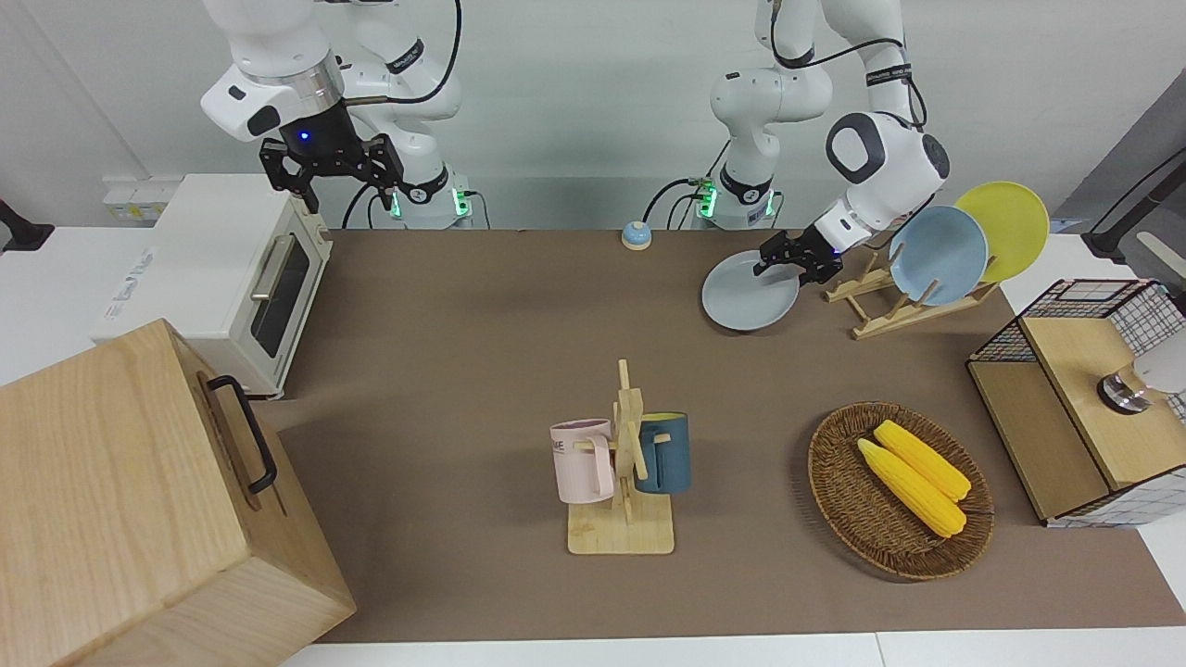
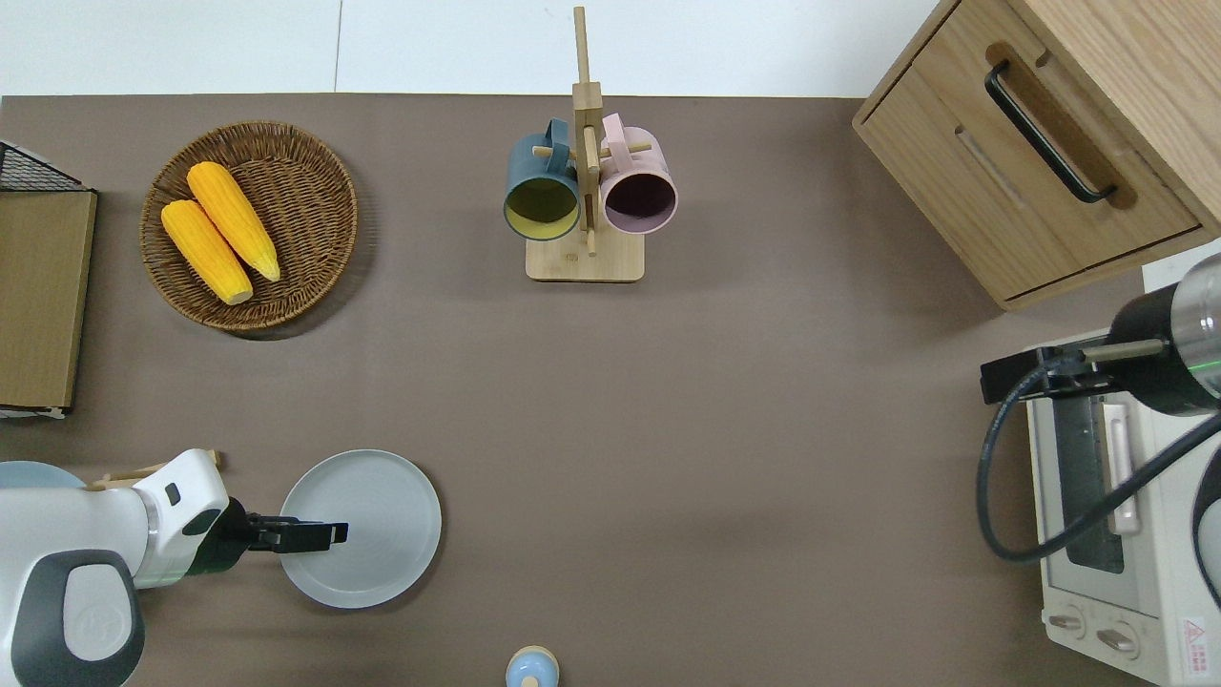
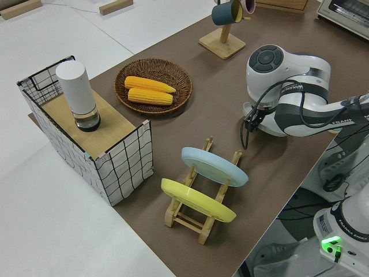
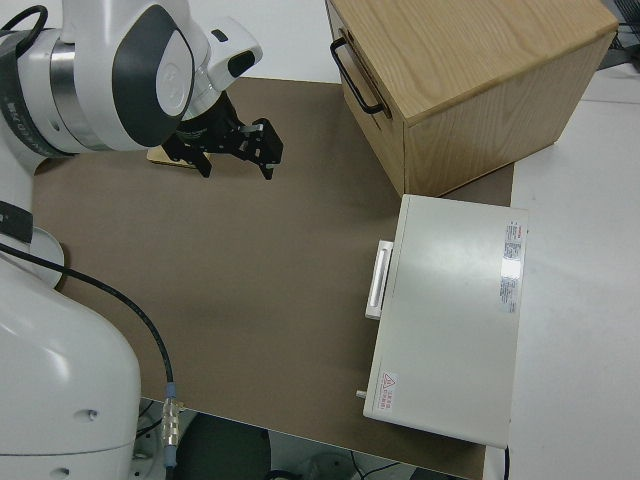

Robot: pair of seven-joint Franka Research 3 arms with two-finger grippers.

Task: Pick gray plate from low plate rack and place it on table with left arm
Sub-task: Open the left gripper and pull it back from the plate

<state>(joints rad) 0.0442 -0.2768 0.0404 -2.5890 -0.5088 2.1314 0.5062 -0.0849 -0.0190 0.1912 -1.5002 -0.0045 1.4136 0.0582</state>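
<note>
The gray plate lies flat on the table, beside the low plate rack toward the right arm's end; it also shows in the overhead view. My left gripper is low over the plate's rim on the rack's side, and its fingers look spread apart; in the overhead view it reaches in over the plate. The rack holds a sky-blue plate and a yellow plate. My right arm is parked with its gripper open.
A small blue bell stands near the robots' edge of the table. A mug stand with two mugs, a wicker basket of corn, a wire crate, a toaster oven and a wooden cabinet stand around.
</note>
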